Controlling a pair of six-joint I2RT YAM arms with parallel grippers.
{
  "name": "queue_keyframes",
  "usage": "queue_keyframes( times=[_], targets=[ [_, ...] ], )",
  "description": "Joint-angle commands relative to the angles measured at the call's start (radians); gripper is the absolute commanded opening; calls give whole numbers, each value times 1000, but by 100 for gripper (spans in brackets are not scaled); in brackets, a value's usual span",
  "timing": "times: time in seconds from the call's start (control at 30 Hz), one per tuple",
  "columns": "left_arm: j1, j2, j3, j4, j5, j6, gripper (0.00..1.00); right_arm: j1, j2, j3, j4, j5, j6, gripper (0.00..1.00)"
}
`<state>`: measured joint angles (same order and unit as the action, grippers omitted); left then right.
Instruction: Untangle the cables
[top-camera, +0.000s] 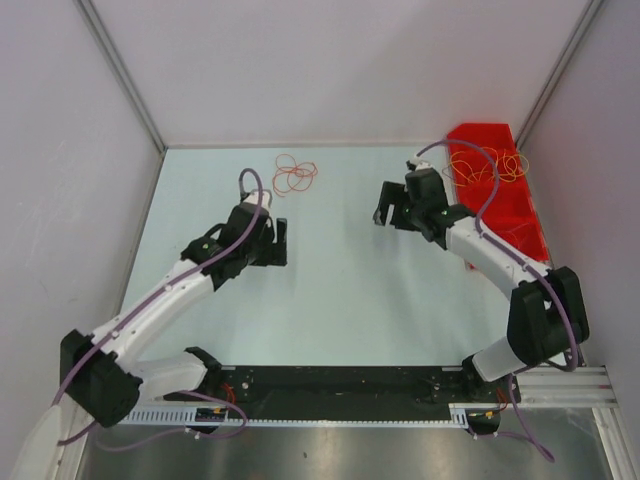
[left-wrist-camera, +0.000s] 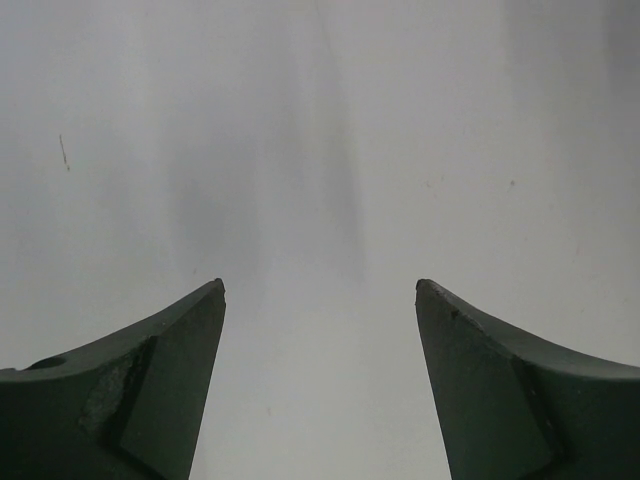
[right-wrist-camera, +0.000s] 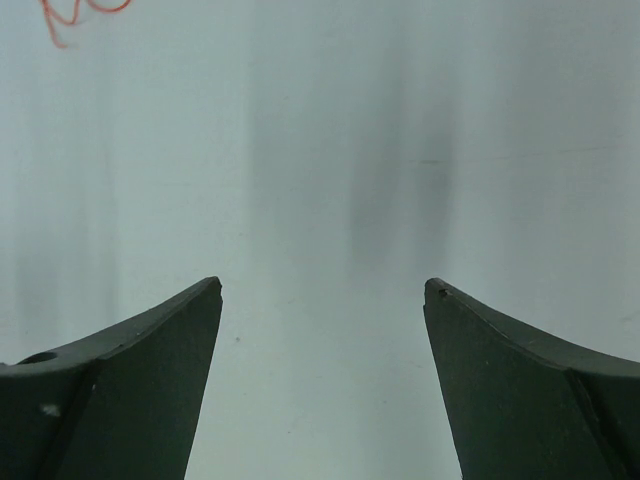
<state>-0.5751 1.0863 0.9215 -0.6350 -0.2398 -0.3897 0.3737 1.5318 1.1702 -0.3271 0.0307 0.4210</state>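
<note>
A small tangle of thin red and pinkish-brown cables (top-camera: 295, 175) lies in curly loops on the pale table near the back, left of centre. A bit of red cable (right-wrist-camera: 70, 18) shows at the top left of the right wrist view. More orange-yellow cables (top-camera: 487, 165) lie in the red bin (top-camera: 520, 225) at the back right. My left gripper (top-camera: 281, 243) is open and empty, a little in front of the red tangle; its wrist view (left-wrist-camera: 320, 288) shows only bare table. My right gripper (top-camera: 386, 212) is open and empty, to the right of the tangle and left of the bin.
White walls with metal corner posts close in the table at the back and sides. The red bin stands against the right wall. A black rail with the arm bases (top-camera: 340, 385) runs along the near edge. Purple hoses (top-camera: 250, 185) run along both arms.
</note>
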Motion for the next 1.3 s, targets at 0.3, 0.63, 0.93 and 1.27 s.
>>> queue_keyframes(
  times=[0.3, 0.63, 0.93, 1.27],
  targets=[
    [41, 524, 404, 265, -35, 8, 84, 189, -209, -392, 253, 169, 116, 87],
    [130, 949, 873, 195, -49, 84, 82, 177, -242, -532, 483, 74, 65, 84],
    [195, 1291, 1264, 129, 39, 110, 78, 117, -190, -541, 563, -126, 48, 84],
    [259, 1397, 1310, 222, 278, 8, 76, 83, -177, -549, 588, -187, 59, 84]
  ],
)
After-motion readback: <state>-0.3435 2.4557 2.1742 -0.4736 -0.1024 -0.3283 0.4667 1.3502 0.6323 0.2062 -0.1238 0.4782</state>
